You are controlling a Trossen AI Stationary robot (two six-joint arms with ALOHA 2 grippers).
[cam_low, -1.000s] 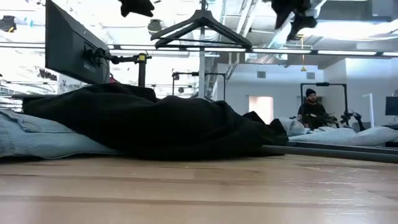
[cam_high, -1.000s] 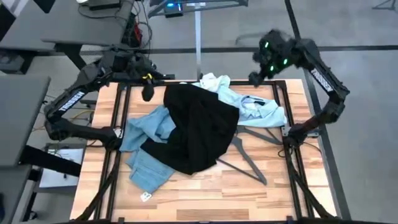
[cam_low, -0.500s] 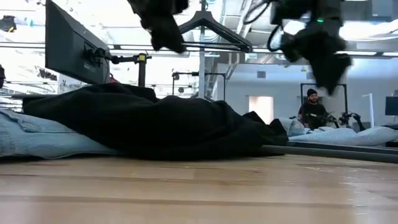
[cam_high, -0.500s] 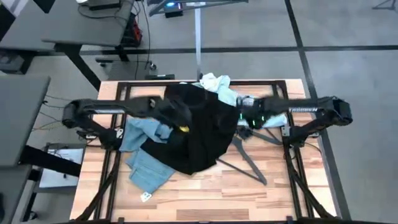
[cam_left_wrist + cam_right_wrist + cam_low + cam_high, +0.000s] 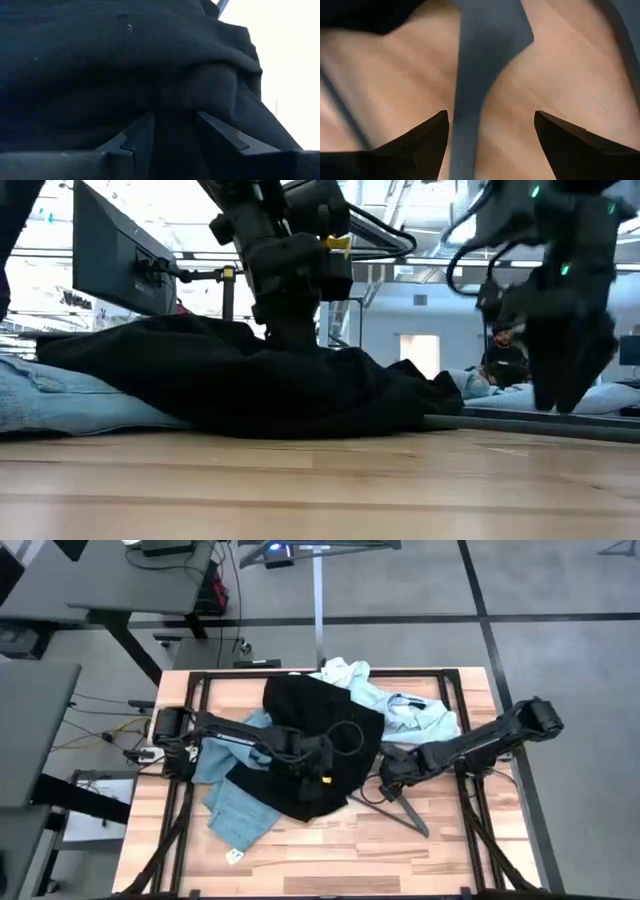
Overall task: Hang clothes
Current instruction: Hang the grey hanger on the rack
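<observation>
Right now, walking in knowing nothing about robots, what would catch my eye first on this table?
The heap of clothes in the table's middle: a black t-shirt draped over light blue jeans, with a pale shirt toward the far right. The left tool presses down onto the black t-shirt, fingers open. The right tool, also open, hovers low over a dark hanger on the bare wood.
</observation>
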